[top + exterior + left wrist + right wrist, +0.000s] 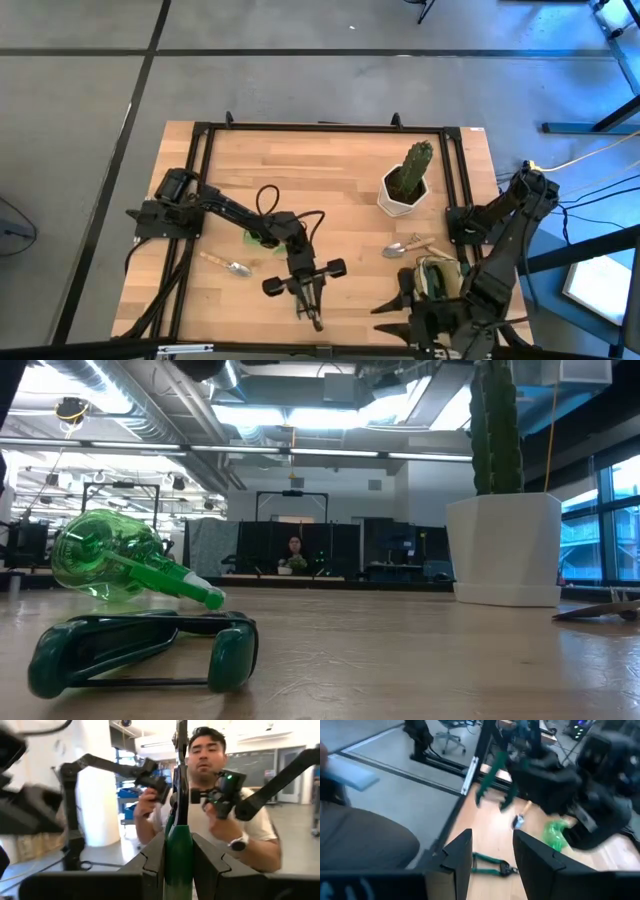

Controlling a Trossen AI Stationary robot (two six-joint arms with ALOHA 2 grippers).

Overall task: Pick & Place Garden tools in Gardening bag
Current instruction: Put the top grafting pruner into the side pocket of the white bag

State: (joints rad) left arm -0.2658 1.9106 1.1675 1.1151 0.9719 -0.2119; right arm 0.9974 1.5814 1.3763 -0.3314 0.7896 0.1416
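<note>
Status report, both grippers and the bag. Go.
Left gripper shut on pruning shears. Right gripper empty over front edge, beside gardening bag. Nothing blocking.

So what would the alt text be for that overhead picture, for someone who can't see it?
Seen from above, the left gripper holds pruning shears over a wooden table. A potted cactus, two trowels and a green spray bottle lie around, with the right gripper near the gardening bag.

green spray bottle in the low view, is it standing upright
No, the green spray bottle lies tipped on its side on the wooden table.
</note>
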